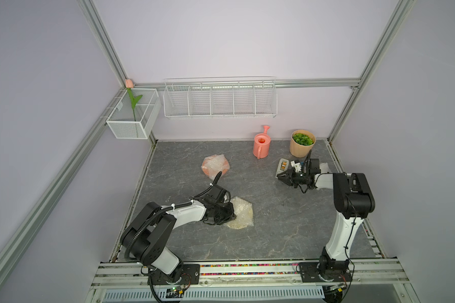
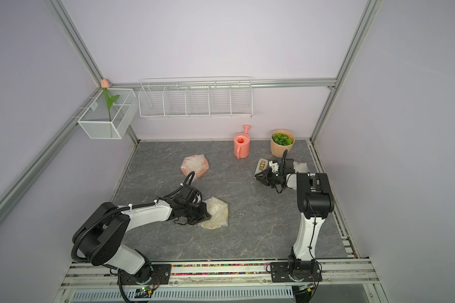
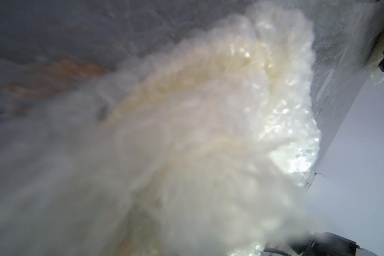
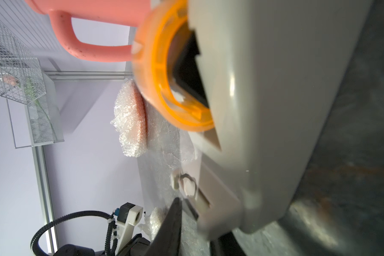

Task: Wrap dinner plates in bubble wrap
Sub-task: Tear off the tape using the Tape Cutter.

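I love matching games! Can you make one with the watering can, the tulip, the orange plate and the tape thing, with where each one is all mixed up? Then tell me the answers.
Things:
1. watering can
2. tulip
3. orange plate
4. tape dispenser

Places:
a. standing in the mesh basket on the wall
b. wrapped in bubble wrap on the table
c. right next to the right end effector
d. at the back, beside the plant pot

Pairs: 1-d, 2-a, 3-b, 4-c
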`<state>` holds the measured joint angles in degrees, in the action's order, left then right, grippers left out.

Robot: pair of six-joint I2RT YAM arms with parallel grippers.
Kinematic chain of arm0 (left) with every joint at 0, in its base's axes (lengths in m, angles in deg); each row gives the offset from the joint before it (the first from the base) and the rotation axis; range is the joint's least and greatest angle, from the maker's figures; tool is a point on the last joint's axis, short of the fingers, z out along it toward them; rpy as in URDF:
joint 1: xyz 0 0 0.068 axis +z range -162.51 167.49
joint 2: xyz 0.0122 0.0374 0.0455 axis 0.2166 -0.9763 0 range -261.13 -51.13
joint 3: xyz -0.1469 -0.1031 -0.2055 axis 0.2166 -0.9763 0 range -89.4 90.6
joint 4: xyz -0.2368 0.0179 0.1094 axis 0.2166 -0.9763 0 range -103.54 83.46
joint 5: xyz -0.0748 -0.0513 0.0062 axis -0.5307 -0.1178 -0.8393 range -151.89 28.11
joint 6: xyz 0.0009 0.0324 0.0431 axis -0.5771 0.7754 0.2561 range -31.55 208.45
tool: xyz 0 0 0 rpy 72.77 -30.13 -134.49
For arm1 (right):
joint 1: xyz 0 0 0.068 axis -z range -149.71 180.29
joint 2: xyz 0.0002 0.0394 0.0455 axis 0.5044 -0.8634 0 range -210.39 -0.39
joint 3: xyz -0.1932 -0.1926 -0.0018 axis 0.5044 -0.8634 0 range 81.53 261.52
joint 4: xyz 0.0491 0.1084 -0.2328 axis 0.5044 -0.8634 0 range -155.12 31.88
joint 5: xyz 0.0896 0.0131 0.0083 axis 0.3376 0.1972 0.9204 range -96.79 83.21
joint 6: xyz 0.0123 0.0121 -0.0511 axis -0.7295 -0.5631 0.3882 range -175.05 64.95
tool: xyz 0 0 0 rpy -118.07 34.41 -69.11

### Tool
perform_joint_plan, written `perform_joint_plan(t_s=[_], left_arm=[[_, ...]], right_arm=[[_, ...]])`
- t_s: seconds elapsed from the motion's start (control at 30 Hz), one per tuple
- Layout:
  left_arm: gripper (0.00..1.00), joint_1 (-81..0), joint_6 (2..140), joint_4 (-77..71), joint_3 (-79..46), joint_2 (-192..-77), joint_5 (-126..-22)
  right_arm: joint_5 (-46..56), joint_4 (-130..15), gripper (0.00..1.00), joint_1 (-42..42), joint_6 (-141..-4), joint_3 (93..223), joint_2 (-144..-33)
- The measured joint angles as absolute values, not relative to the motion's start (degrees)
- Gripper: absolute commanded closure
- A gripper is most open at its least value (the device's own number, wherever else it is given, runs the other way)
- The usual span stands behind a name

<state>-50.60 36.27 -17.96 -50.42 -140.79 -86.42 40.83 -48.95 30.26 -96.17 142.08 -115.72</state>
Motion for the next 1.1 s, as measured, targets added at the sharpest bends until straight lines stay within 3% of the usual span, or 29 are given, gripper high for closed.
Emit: perform_joint_plan(t_s=[0.2,0.67,0.87,1.1], left_arm=[[1.00,-50.60,36.51,-18.25,-50.29,-140.79,-86.38],[1.00,-50.60,36.29,-16.98,-51.16,-140.44,-86.40],[1.00,-50.60,35.06,-14.07,-53.13,-139.46,-86.38],[1.00,-50.49,33.29,-10.51,-55.40,-138.43,-86.51]], right_arm=[[40.59,-48.38,0.93,30.26,-96.04,141.73,-115.72],[32.20,-61.69,0.93,29.39,-92.02,141.84,-113.62],[31.56,-62.33,0.93,28.43,-92.13,137.07,-106.10],[32.09,-63.57,0.93,22.94,-92.35,134.08,-89.97]])
